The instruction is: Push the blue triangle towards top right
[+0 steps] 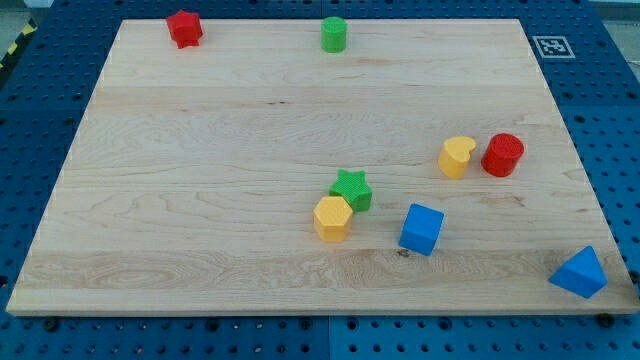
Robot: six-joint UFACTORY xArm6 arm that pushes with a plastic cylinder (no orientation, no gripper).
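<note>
Wooden board [250, 130] carries eight blocks. Blue triangle [580, 272] sits at the view's bottom right corner, near the board's edge, apex toward the view's top. Above it, well apart: red cylinder [503, 155] just beside yellow heart [457, 157]. Blue cube [421, 229] lies left of the triangle; further left, yellow hexagon [332, 218] touches green star [352, 189]. Red star [184, 28] and green cylinder [333, 34] occupy the top edge. My tip does not show.

Triangle [579, 272] sits at board's [200, 150] bottom-right corner. Cube [421, 229] lies to its left, right of the touching star [352, 189] and hexagon [332, 218].
</note>
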